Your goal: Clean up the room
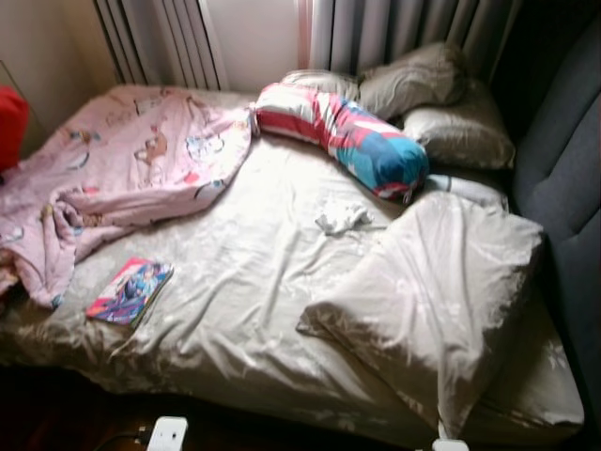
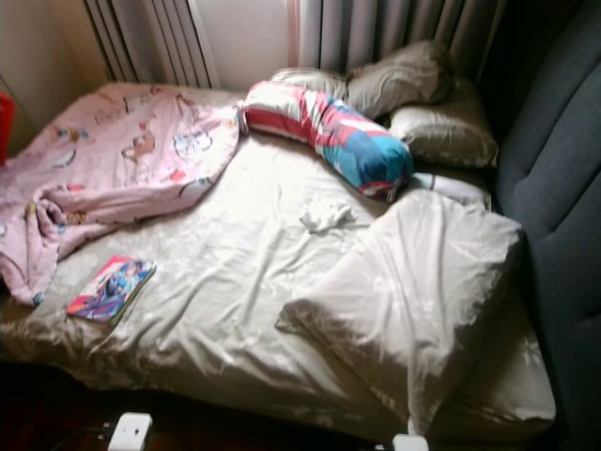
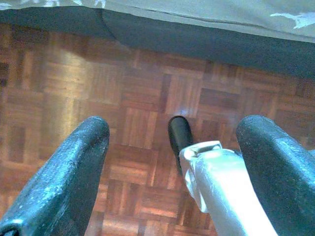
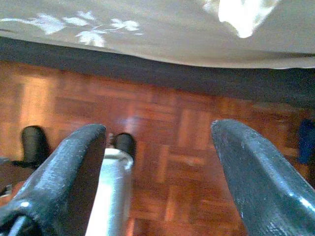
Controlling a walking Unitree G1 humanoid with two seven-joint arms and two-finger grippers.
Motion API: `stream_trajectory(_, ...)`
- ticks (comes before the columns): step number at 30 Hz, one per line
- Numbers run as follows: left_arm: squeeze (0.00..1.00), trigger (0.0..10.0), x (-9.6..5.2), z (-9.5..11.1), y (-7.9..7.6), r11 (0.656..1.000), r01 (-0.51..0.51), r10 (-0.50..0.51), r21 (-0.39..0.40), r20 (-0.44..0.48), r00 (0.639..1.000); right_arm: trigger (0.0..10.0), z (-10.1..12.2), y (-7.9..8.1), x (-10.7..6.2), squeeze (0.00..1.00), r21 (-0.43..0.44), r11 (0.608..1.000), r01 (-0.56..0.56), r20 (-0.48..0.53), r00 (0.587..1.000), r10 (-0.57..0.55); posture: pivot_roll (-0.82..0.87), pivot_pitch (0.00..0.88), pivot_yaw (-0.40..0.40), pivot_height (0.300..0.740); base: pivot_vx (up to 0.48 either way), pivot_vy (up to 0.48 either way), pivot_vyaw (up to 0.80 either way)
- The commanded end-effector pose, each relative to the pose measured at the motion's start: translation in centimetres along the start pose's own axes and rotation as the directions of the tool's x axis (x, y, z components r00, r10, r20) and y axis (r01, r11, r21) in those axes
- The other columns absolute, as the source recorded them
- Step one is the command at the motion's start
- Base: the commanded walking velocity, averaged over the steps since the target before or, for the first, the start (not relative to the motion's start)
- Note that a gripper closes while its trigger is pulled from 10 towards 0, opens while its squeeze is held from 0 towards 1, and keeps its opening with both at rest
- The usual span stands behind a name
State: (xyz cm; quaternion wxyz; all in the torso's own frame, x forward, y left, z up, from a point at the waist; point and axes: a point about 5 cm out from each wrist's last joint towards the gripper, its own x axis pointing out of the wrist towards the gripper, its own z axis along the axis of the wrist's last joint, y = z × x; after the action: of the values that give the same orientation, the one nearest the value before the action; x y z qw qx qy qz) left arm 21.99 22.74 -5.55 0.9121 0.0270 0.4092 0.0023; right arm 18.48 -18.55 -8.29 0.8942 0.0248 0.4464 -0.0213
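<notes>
Crumpled pink printed blanket (image 1: 113, 178) is lying at the bed's left; colourful glossy book (image 1: 130, 291) is resting near the front-left edge, long axis running away. Left gripper (image 3: 172, 162) and right gripper (image 4: 157, 167), both spread, are hanging over parquet floor (image 3: 74, 83); the left is nearer.

Pale grey-beige bed sheet (image 1: 244, 282) with faint white leaf print. On it toward the window, pink blanket (image 1: 122, 160) scattered with cartoon figures; red, white, blue and turquoise striped bolster (image 1: 343, 136); plain beige pillows (image 1: 441, 103); multicoloured book (image 1: 130, 290); white crumpled tissue (image 1: 340, 218). Beside it, dark blue-grey headboard (image 1: 563, 178). Below, reddish-brown parquet floor (image 3: 147, 88).
</notes>
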Motion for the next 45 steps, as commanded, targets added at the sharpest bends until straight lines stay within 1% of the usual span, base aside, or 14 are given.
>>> stream_trajectory(1,0.0,10.0,-0.27,-1.05,0.53,1.0,-0.019,0.018,-0.011,-0.035,0.999,10.0,-1.02,-0.19,-0.21,0.0,0.018,1.0,0.01,-0.027,1.0,-0.01,-0.03,0.16,0.016,0.74,0.0,0.0,0.0)
stream_trajectory(12,0.0,10.0,-0.28,-1.17,0.39,1.0,-0.008,0.008,-0.016,-0.038,0.999,10.0,-1.11,-0.23,-0.24,0.0,0.02,1.0,0.012,-0.029,1.0,-0.011,-0.03,0.133,0.015,0.74,0.0,0.0,0.0)
stream_trajectory(16,0.0,10.0,-0.28,-1.2,0.36,1.0,-0.007,0.006,-0.013,-0.038,0.999,10.0,-1.19,-0.24,-0.24,0.0,0.014,1.0,0.009,-0.037,0.999,-0.009,-0.03,0.124,0.016,0.74,0.0,0.0,-0.74)
stream_trajectory(25,0.0,10.0,-0.26,-1.13,0.34,1.0,-0.006,0.006,-0.013,-0.035,0.999,10.0,-1.13,-0.23,-0.23,0.0,0.008,1.0,0.008,-0.037,0.999,-0.008,-0.03,0.117,0.015,0.74,0.286,0.0,-0.78)
stream_trajectory(31,0.0,10.0,-0.24,-1.02,0.34,1.0,-0.007,0.007,-0.017,-0.033,0.999,10.0,-1.0,-0.25,-0.21,0.0,0.015,1.0,0.012,-0.032,0.999,-0.011,-0.03,0.131,0.012,0.74,0.311,0.0,-0.77)
stream_trajectory(35,0.0,10.0,-0.22,-0.99,0.31,1.0,-0.009,0.008,-0.021,-0.032,0.999,10.0,-0.91,-0.3,-0.2,0.0,0.014,1.0,0.013,-0.025,1.0,-0.013,-0.02,0.134,0.009,0.74,0.307,0.0,0.0)
stream_trajectory(40,0.0,10.0,-0.21,-0.99,0.28,1.0,-0.012,0.011,-0.021,-0.033,0.999,10.0,-0.75,-0.32,-0.21,0.0,0.02,1.0,0.01,-0.006,1.0,-0.01,-0.03,0.138,0.007,0.74,0.0,0.0,0.0)
stream_trajectory(45,0.0,10.0,-0.21,-1.01,0.24,1.0,-0.013,0.012,-0.023,-0.033,0.999,10.0,-0.33,-0.27,-0.23,0.0,0.019,1.0,-0.009,0.041,0.999,0.009,-0.03,0.146,0.005,0.74,0.0,0.0,0.0)
